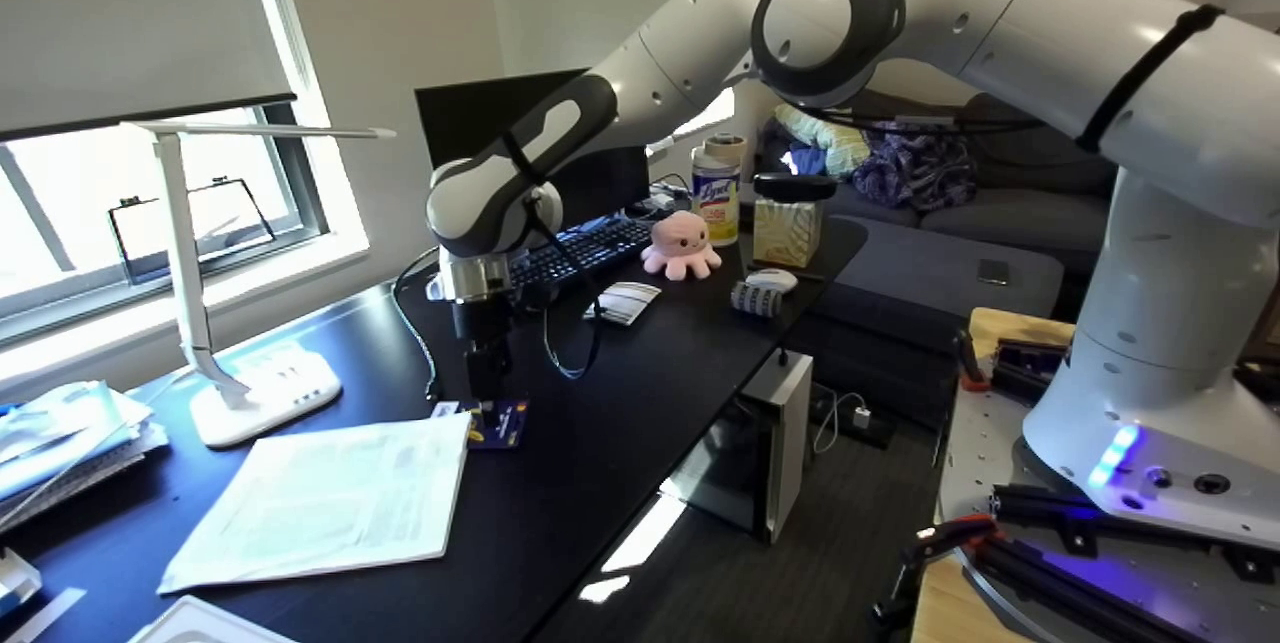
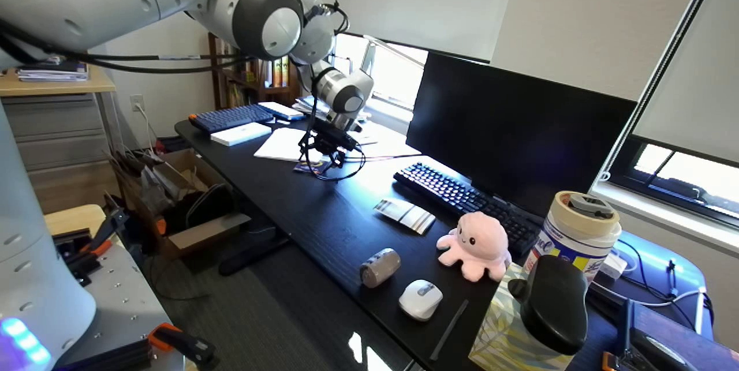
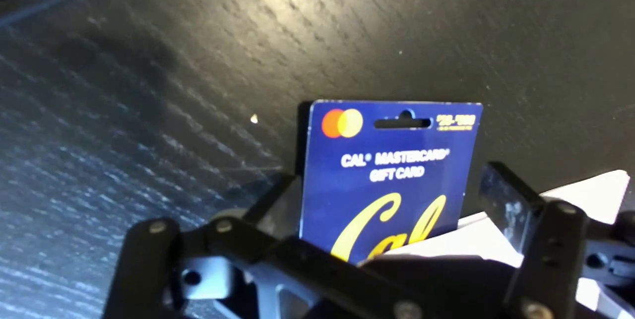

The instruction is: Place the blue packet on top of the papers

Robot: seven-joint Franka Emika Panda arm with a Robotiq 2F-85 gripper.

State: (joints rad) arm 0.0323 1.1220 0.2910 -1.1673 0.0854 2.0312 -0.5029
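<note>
Packet (image 3: 387, 175) is lying on the desk (image 1: 560, 503) between the jaws of the gripper (image 3: 392, 187), parted and grasping nothing; one pad (image 3: 283, 210) is sitting against or just beside its edge. Part is hiding, leaving its long axis uncertain. The papers (image 2: 283, 145), apparently lapping over it at one corner, are extending towards the desk's far end in an exterior view; the move is likely calling for a lift past that corner. Near the opposite end, a tub (image 1: 716, 203) and a tissue box (image 1: 785, 235) are standing, their contents not showing. Below the robot-side edge, a carton (image 2: 205, 231) is holding dim clutter (image 2: 153, 189).
</note>
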